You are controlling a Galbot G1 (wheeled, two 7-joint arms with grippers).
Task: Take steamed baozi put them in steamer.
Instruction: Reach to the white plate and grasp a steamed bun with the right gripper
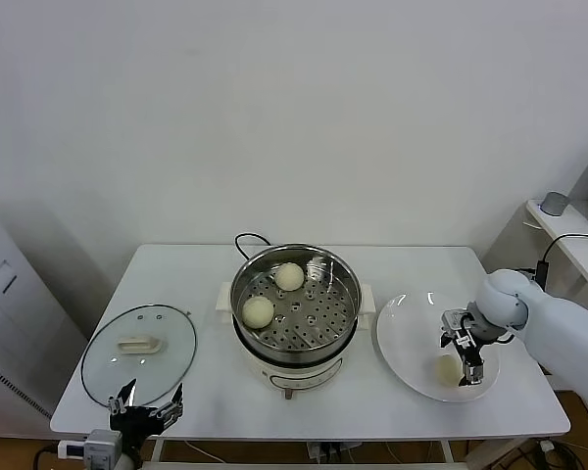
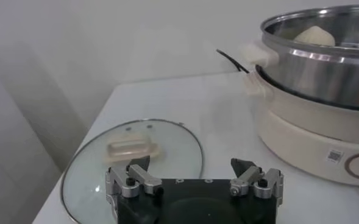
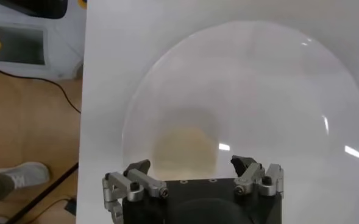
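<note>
The steamer [image 1: 295,313] stands mid-table with two steamed baozi on its perforated tray, one at the back [image 1: 289,276] and one at the front left [image 1: 258,311]. A third baozi [image 1: 446,368] lies on the white plate [image 1: 402,328] to the right. My right gripper [image 1: 467,372] hangs open just over it; in the right wrist view the bun [image 3: 185,146] shows as a cream patch on the plate [image 3: 258,91], just ahead of the gap of the spread right gripper [image 3: 191,165]. My left gripper [image 1: 149,397] waits open and empty at the front left edge.
A round glass lid [image 1: 139,351] with a cream handle lies flat at the table's left, just ahead of the left gripper [image 2: 191,165]. The steamer's black cord [image 1: 247,241] loops behind it. The table's right edge runs close past the plate.
</note>
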